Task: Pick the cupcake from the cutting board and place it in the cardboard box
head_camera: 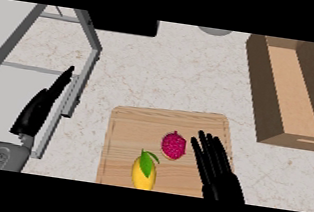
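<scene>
So the wooden cutting board [129, 134] sits near the bottom middle of the speckled counter [172, 75], and there are two things on it. One is a pinkish-red bumpy thing [174, 145] that I'm taking to be the cupcake, though it honestly reads more like a berry from up here. Just below and left of it lies a yellow fruit with a green leaf [144, 170], mango-ish, close to the cupcake but not quite touching as far as I can see.

The right hand [216, 169] is over the board's right side, fingers straight and spread slightly, pointing away from the robot. It's just beside the cupcake, to its right, and has hold of nothing.

The left hand [40, 107] is off at the left over a grey metal frame [83, 67], fingers straight too, holding nothing.

The cardboard box [280, 95] is up at the right, open top, well apart from the board. A dark block [123, 23] sits at the top edge.
</scene>
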Robot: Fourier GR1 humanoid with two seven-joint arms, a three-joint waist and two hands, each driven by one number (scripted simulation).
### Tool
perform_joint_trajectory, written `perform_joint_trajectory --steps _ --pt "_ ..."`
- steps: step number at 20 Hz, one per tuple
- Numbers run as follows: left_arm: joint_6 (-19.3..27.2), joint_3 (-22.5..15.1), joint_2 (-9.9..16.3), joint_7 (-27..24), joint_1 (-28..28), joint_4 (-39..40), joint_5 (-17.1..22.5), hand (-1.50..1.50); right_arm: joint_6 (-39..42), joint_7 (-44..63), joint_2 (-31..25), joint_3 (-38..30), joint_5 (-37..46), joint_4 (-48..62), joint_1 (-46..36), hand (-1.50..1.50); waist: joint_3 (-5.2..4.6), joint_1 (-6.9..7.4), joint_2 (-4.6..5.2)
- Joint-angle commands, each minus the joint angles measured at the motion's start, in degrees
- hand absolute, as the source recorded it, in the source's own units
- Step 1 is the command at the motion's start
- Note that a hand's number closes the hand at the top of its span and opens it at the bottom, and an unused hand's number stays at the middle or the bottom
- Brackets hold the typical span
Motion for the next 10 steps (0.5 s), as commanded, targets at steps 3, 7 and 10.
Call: perform_joint_trajectory --steps 3,7,10 --pt "-3.88 3.60 1.39 2.86 -1.87 -2.47 0.59 0.00 -0.04 4.93 1.64 2.47 1.35 2.13 -3.43 -1.50 0.03 0.02 -0.01" --pt "-2.95 2.66 -1.74 4.16 -4.17 -0.63 -1.95 0.00 2.76 6.47 1.66 -1.19 0.54 5.02 -9.68 -1.50 0.03 -0.01 0.03" --pt "-3.84 3.99 -1.37 2.64 -0.24 -2.76 -2.64 0.00 1.05 5.05 1.30 -1.52 -0.02 7.79 -9.09 -1.50 0.03 0.05 0.01"
